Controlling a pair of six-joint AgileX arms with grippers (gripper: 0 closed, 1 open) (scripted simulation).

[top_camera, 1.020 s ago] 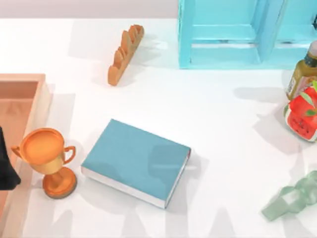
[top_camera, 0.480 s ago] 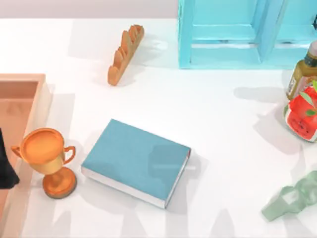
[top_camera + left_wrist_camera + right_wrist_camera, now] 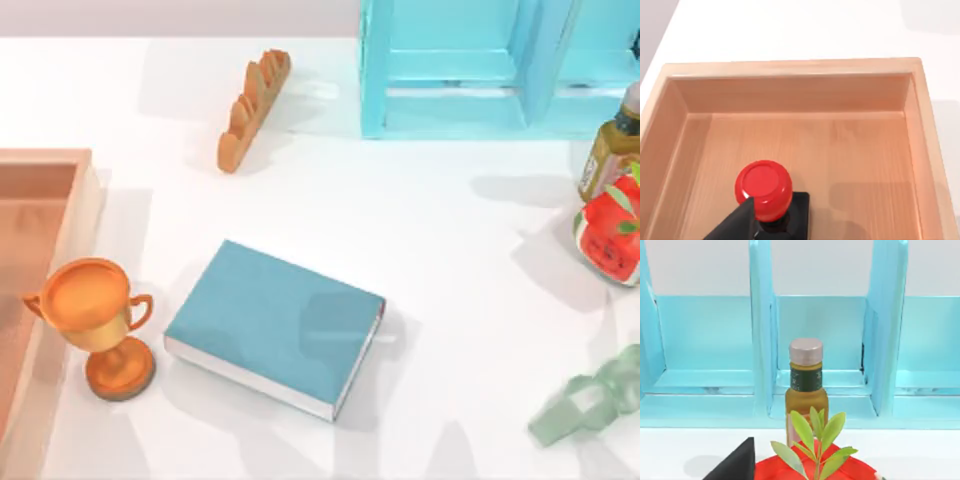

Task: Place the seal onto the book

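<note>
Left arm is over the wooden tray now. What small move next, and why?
Probably lower the left pincer straight down around the seal's red knob before closing. The left wrist view shows the seal standing upright on the floor of the wooden tray, just below the camera, not yet lifted. The book lies flat with its cover bare, so the pickup comes first.

Overhead view; two close wrist views
</note>
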